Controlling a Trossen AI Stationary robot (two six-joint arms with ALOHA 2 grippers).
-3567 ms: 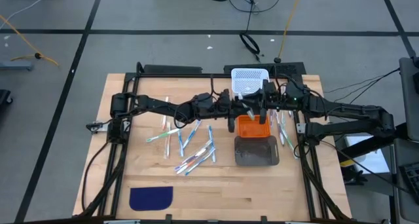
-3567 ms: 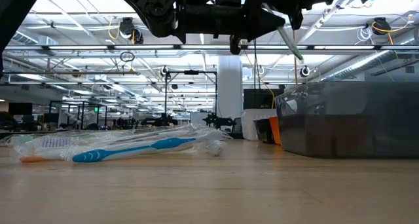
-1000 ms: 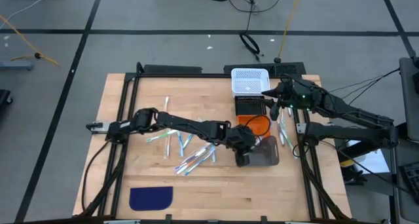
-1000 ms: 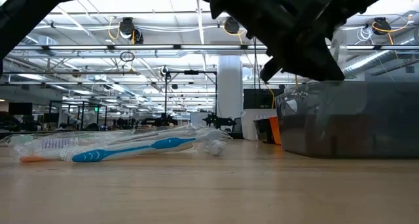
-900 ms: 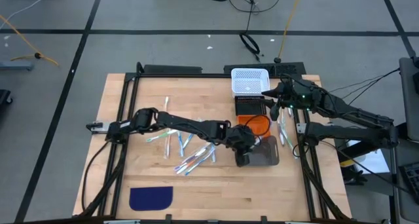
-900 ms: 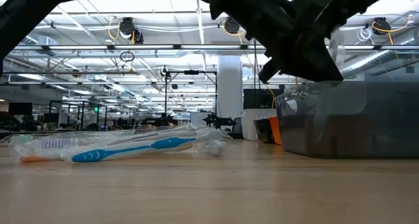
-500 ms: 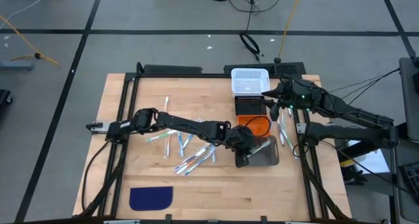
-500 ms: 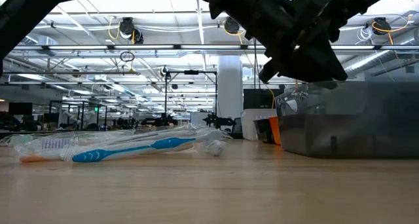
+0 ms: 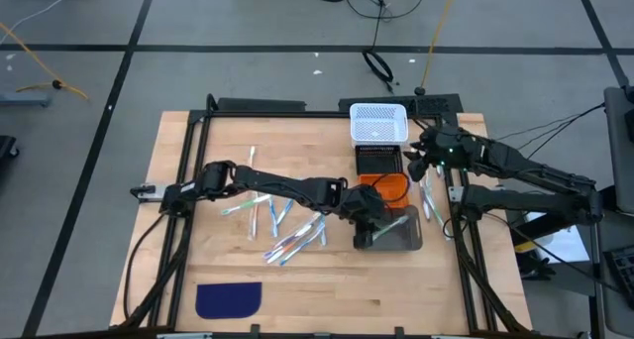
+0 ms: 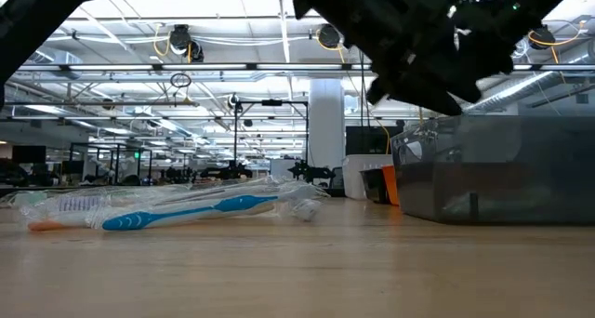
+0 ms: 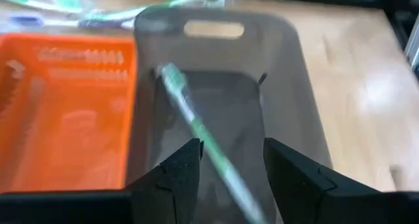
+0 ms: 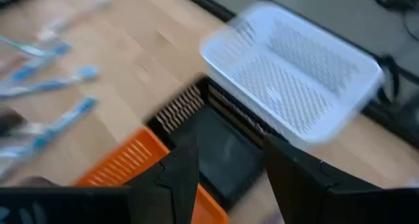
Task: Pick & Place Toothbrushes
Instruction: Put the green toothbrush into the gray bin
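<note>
The left gripper [image 9: 369, 223] hangs over the near left rim of the smoky grey bin [image 9: 401, 236], its fingers [image 11: 171, 178] spread apart with nothing clamped between them. A green-accented toothbrush [image 11: 200, 133] lies slantwise inside that bin, running out from the gap between the fingers toward the bin's far end; it appears to lie loose on the bin floor, though the wrist view is too blurred to be sure.

Just beyond the grey bin sits the orange basket [image 9: 388, 187] (the left arm's wrist covers its near left part), then a black bin [image 9: 376, 159], then the white basket [image 9: 378, 123] at the tabletop's far edge.

The other toothbrushes [image 9: 287, 227] lie scattered on the middle of the wooden tabletop [image 9: 198, 151], left of the bins, partly crossed by the left arm; a few more [image 9: 428, 196] lie along the right edge. A dark blue cloth patch [image 9: 228, 299] lies near the front left corner.

The right gripper [image 9: 418, 162] hovers beside the black bin's right side, fingers [image 12: 175, 171] parted and empty.
</note>
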